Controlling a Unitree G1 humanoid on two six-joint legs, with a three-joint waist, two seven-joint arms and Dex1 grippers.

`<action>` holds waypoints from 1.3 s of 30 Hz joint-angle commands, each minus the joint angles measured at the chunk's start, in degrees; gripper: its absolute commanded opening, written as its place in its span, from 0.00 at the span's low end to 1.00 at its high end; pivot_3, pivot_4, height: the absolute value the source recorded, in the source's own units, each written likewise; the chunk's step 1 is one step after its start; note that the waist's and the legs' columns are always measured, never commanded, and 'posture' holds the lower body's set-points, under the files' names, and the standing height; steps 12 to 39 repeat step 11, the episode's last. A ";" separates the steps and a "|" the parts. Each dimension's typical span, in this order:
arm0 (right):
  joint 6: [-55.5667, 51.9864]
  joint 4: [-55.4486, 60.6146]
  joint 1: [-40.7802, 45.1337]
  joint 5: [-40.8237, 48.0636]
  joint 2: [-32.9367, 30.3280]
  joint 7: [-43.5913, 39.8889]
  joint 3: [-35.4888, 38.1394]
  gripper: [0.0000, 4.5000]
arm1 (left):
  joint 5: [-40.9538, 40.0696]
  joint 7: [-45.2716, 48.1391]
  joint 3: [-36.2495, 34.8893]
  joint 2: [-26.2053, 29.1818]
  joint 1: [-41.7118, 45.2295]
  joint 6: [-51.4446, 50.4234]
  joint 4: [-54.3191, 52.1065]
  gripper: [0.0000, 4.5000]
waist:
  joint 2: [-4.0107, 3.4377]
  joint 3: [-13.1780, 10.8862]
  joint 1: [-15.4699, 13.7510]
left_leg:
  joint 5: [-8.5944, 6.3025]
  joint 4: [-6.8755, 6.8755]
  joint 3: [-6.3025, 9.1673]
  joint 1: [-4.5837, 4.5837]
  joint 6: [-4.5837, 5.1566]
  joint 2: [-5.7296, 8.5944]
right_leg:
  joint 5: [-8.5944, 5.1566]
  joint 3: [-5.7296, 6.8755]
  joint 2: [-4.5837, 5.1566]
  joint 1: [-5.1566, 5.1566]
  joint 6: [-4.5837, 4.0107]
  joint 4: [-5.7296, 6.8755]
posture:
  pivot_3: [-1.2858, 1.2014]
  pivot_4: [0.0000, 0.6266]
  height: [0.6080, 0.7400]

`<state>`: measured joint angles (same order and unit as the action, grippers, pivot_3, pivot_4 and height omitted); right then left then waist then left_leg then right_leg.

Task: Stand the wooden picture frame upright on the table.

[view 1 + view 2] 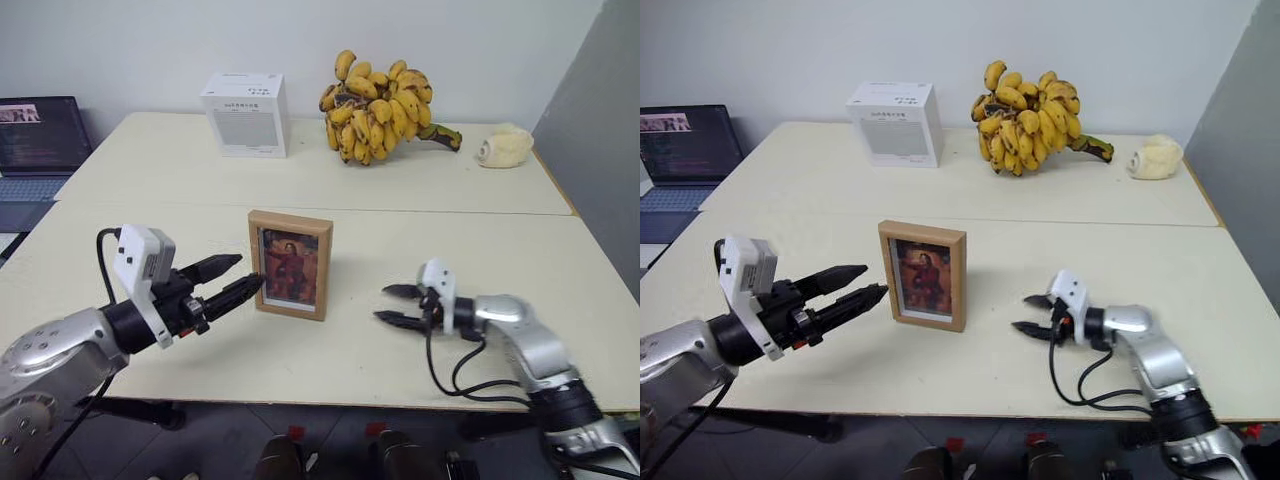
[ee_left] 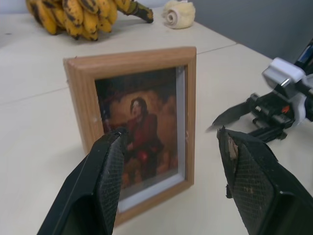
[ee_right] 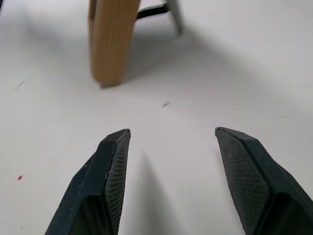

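Both grippers I'm driving stand with fingers apart and empty: my left gripper (image 1: 243, 277) at the nine o'clock side of the wooden picture frame (image 1: 290, 264), tips just beside its edge, my right gripper (image 1: 393, 305) at its three o'clock, a gap away. Upright near the middle of the table (image 1: 480, 240), the frame shows me its reddish portrait. Beyond it, at twelve o'clock, I see a white printed box (image 1: 246, 114), a bunch of bananas (image 1: 378, 108) and a pale, cream-coloured lump (image 1: 504, 146) at two.

Head eyes look down over the table (image 1: 420, 240); left wrist view faces the wooden picture frame (image 2: 132, 132) closely, the right mostly bare table
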<state>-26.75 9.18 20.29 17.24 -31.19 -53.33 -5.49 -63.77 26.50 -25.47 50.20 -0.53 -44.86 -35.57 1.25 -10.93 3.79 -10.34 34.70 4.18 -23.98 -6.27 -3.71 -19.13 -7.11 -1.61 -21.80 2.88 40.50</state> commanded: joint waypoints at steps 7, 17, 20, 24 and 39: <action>-18.06 19.57 2.50 11.65 -1.25 7.38 6.47 0.64 | 2.95 3.32 2.61 -0.47 3.49 0.96 2.02 0.70 | 0.04 0.00 -0.26 | -0.01 -0.03 0.03 -0.15 0.00 0.01 | 0.00 0.02 0.00 -0.04 0.01 -0.15 | 0.52 0.24 1.00; -20.11 21.29 2.14 13.44 -1.15 9.45 6.91 0.64 | 4.26 4.14 3.43 -0.16 3.88 0.68 2.03 0.70 | 0.05 0.00 -0.38 | -0.01 -0.02 0.03 -0.18 0.01 0.01 | 0.02 0.02 0.01 -0.04 0.04 -0.23 | 0.52 0.24 1.00; -20.11 21.29 2.14 13.44 -1.15 9.45 6.91 0.64 | 4.26 4.14 3.43 -0.16 3.88 0.68 2.03 0.70 | 0.05 0.00 -0.38 | -0.01 -0.02 0.03 -0.18 0.01 0.01 | 0.02 0.02 0.01 -0.04 0.04 -0.23 | 0.52 0.24 1.00; -20.11 21.29 2.14 13.44 -1.15 9.45 6.91 0.64 | 4.26 4.14 3.43 -0.16 3.88 0.68 2.03 0.70 | 0.05 0.00 -0.38 | -0.01 -0.02 0.03 -0.18 0.01 0.01 | 0.02 0.02 0.01 -0.04 0.04 -0.23 | 0.52 0.24 1.00; -20.11 21.29 2.14 13.44 -1.15 9.45 6.91 0.64 | 4.26 4.14 3.43 -0.16 3.88 0.68 2.03 0.70 | 0.05 0.00 -0.38 | -0.01 -0.02 0.03 -0.18 0.01 0.01 | 0.02 0.02 0.01 -0.04 0.04 -0.23 | 0.52 0.24 1.00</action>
